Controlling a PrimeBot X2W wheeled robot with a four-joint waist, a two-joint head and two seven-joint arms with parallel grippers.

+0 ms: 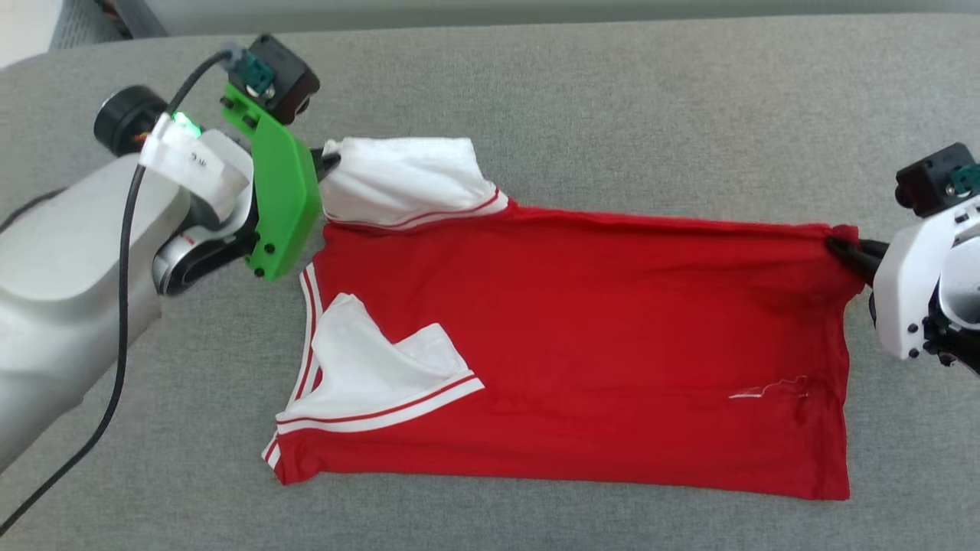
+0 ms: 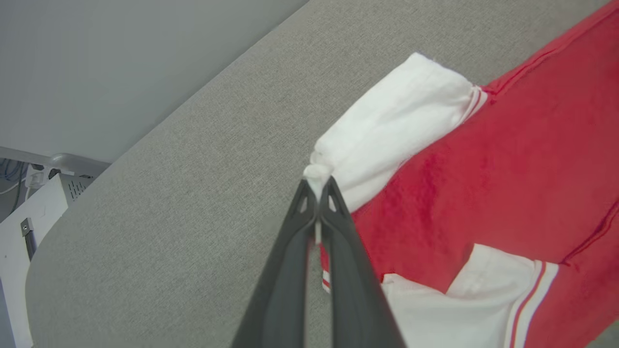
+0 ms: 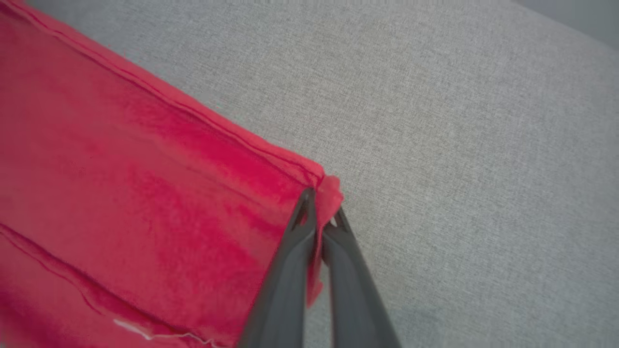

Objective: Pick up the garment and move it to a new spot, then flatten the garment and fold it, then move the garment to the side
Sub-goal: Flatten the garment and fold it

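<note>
Shirt flat on grey counter, top edge taut between grippers. Left gripper jaws clamped on white sleeve; right gripper jaws clamped on red hem corner.

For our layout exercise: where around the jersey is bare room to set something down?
Free: the grey surface beyond the garment's far edge and along its near edge. Crowded: the left end, where the left claw pinches a white sleeve, and the far right corner, pinched by the right claw.
</note>
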